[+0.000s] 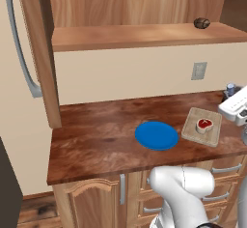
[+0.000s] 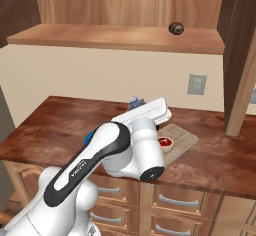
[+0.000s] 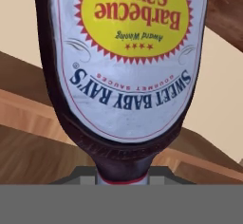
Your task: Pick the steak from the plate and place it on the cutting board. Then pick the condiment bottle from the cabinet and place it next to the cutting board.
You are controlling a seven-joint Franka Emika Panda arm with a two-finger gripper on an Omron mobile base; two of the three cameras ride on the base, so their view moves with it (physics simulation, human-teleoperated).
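Countertop (image 1: 96, 140): plate (image 1: 156, 135), cutting board (image 1: 193, 128); shelf (image 1: 120, 36): brown lump (image 1: 201, 23), maybe food.

Glossy white rounded arm (image 2: 115, 150); dark joint bands; small black lettering

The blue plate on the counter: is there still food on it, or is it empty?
Empty. The plate shows only bare blue. The steak lies on the cutting board beside it.

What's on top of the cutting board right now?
The steak lies on the cutting board, near its middle. In the right base view the arm covers the board's near-left part.
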